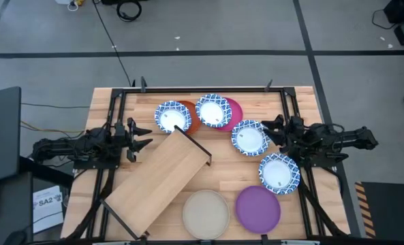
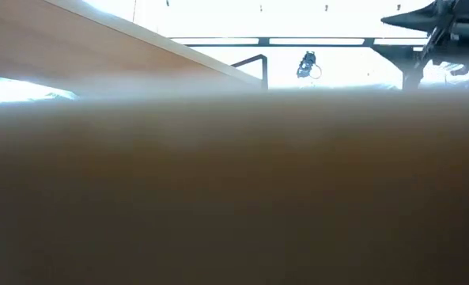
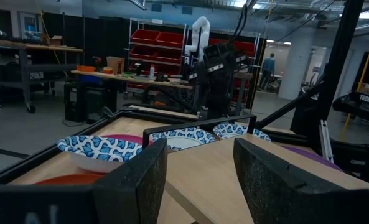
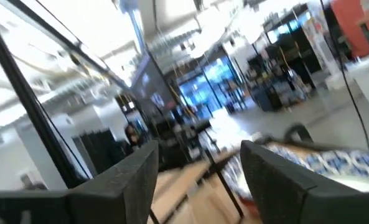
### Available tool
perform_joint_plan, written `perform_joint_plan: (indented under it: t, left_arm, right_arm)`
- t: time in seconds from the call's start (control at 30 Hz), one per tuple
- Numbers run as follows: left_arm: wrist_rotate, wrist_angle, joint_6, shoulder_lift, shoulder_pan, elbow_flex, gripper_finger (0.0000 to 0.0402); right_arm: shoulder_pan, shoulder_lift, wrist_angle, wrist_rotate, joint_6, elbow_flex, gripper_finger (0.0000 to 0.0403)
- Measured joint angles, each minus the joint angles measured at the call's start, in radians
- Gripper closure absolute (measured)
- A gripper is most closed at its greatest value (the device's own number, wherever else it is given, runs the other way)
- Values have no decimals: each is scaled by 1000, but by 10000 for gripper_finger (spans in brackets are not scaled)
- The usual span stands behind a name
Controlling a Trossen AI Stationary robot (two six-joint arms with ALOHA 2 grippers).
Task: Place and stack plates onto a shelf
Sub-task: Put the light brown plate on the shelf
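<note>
My left gripper is partly open at the table's left edge; the shelf lies askew ahead. My right gripper, also partly open, hovers near blue-and-white plates.

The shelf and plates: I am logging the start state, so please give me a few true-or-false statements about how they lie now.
1. The shelf lies at a slant across the table. True.
2. A plate already sits on the shelf. False: its board is bare.
3. The beige plate and the purple plate lie side by side at the near edge. True.
4. The left gripper holds a plate. False: its fingers are open and empty, beside the shelf.
5. The right gripper is open near a blue-and-white plate. True.
</note>
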Motion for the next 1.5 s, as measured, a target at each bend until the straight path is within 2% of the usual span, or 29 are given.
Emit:
perform_joint_plan:
  t: [0.2, 0.33, 0.63, 0.83, 1.07, 1.23, 1.5]
  left_arm:
    - [0, 0, 0, 0, 0, 0, 210]
    - [0, 0, 0, 0, 0, 0, 210]
    - [0, 0, 0, 0, 0, 0, 210]
    - [0, 0, 0, 0, 0, 0, 210]
    - [0, 0, 0, 0, 0, 0, 210]
    - [0, 0, 0, 0, 0, 0, 210]
    - [0, 0, 0, 0, 0, 0, 210]
  right_arm:
    - [2, 13, 51, -47, -20, 24, 172]
    - [2, 91, 50, -48, -48, 87, 174]
    - [39, 429, 11, -119, -55, 336, 174]
    - [94, 658, -183, -145, -73, 560, 174]
    - [168, 859, -362, -147, -55, 760, 174]
    - [229, 965, -400, -160, -4, 822, 174]
    - [299, 1116, -397, -149, 126, 826, 174]
